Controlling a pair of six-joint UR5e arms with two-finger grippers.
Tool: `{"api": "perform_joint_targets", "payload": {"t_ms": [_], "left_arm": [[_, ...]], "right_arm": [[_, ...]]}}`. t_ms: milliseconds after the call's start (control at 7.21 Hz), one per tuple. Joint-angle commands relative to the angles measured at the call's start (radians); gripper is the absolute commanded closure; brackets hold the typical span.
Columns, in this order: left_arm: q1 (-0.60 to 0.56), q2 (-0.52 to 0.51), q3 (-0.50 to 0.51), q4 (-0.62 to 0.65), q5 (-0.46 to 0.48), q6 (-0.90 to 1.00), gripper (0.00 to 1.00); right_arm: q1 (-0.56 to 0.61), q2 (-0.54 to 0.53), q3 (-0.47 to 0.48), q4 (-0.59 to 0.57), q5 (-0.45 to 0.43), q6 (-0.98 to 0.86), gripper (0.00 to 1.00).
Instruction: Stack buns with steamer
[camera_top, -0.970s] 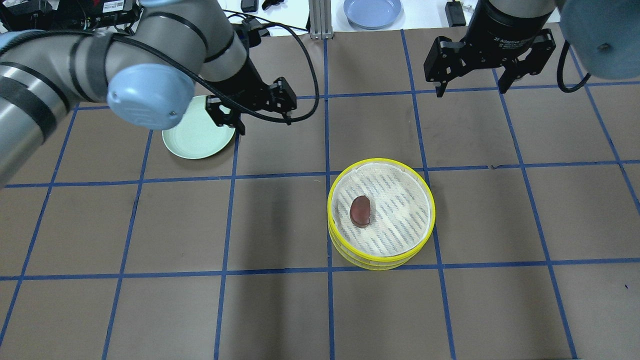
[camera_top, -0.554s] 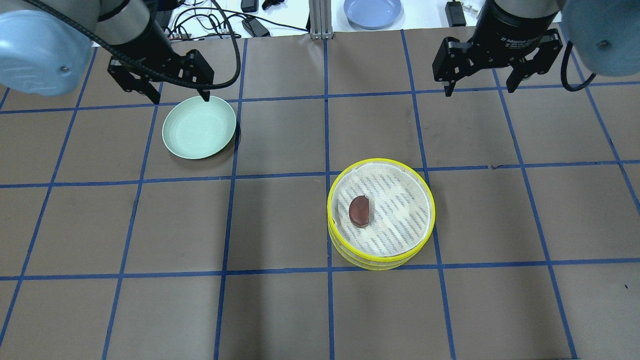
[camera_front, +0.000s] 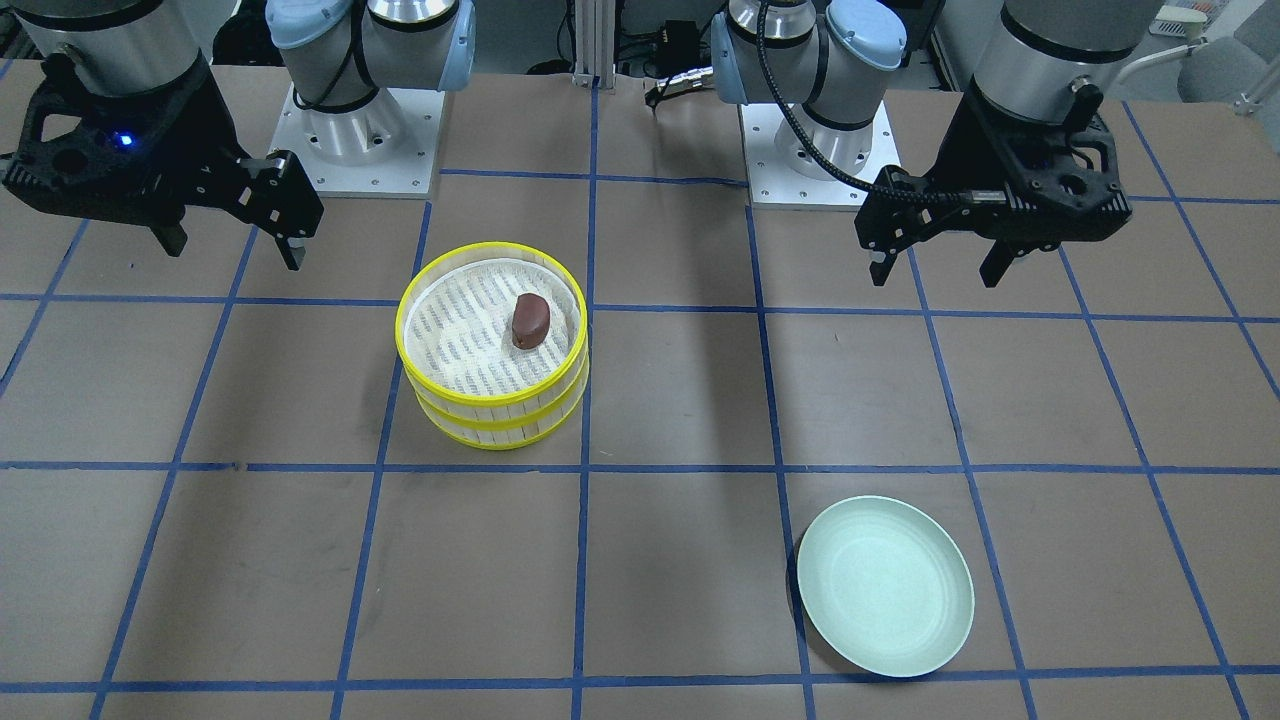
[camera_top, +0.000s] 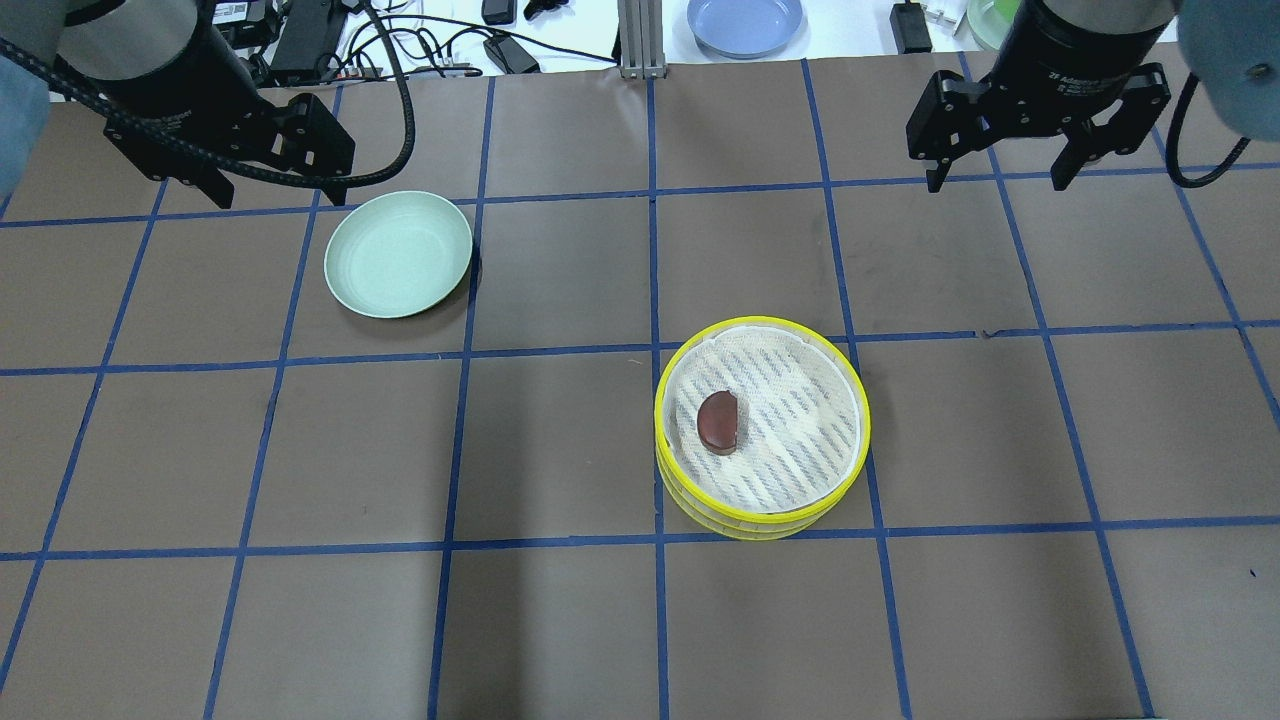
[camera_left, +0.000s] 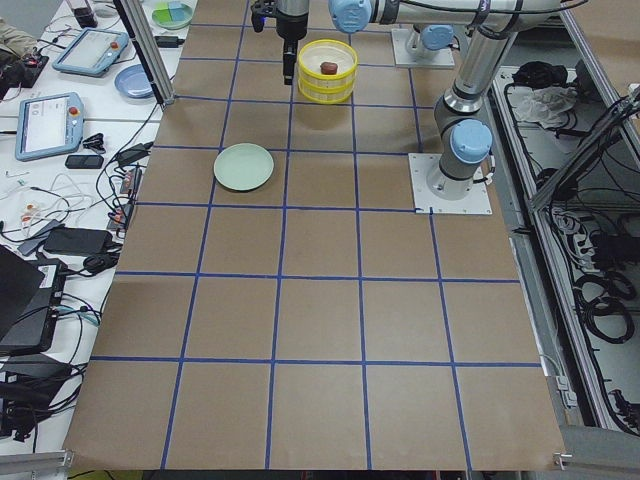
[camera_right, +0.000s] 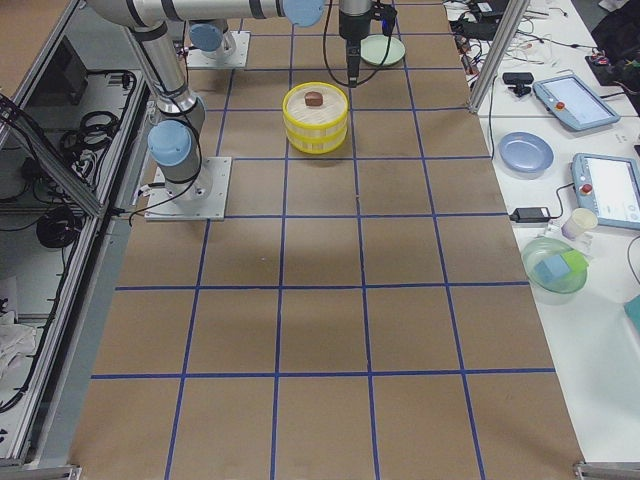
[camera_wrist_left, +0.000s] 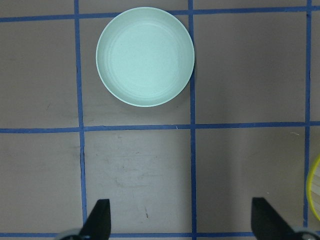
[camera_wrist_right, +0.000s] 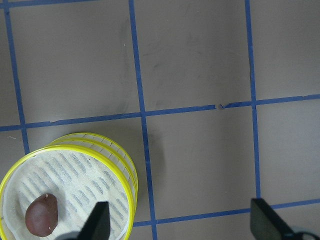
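Note:
The two steamer tiers (camera_top: 800, 420) stand stacked, right of the mat's middle; they also show in the front view (camera_front: 460, 340) and the right wrist view (camera_wrist_right: 85, 190). The dark reddish-brown bun (camera_top: 719, 421) lies in the top tier (camera_front: 530, 320) (camera_wrist_right: 42, 215). The cream bun is hidden. My left gripper (camera_top: 280, 198) (camera_front: 933, 280) (camera_wrist_left: 180, 222) is open and empty, high at the far left beside the plate. My right gripper (camera_top: 996, 185) (camera_front: 235, 255) (camera_wrist_right: 182, 222) is open and empty, high at the far right, away from the steamer.
A pale green plate (camera_top: 398, 254) (camera_front: 885, 586) (camera_wrist_left: 145, 56) lies empty at the left of the mat. A blue plate (camera_top: 745, 22) sits off the mat at the back. The arm bases (camera_front: 350, 130) stand at the robot's side.
My left arm has swung from over the plate's right edge to the far left, leaving the plate uncovered. My right gripper has drifted a little to the right. Steamer and bun have not moved.

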Motion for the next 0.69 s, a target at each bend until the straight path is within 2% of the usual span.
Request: {"api": "perform_joint_targets", "payload": {"t_ms": [0,554], "left_arm": [[0.005,0.013,-0.021,-0.004,0.006,-0.001,0.0],[0.005,0.015,-0.025,-0.004,0.023,-0.001,0.0]], "right_arm": [[0.046,0.006,0.0,-0.003,0.006,-0.004,0.0],[0.045,0.024,0.0,-0.057,0.018,-0.07,0.0]]}}
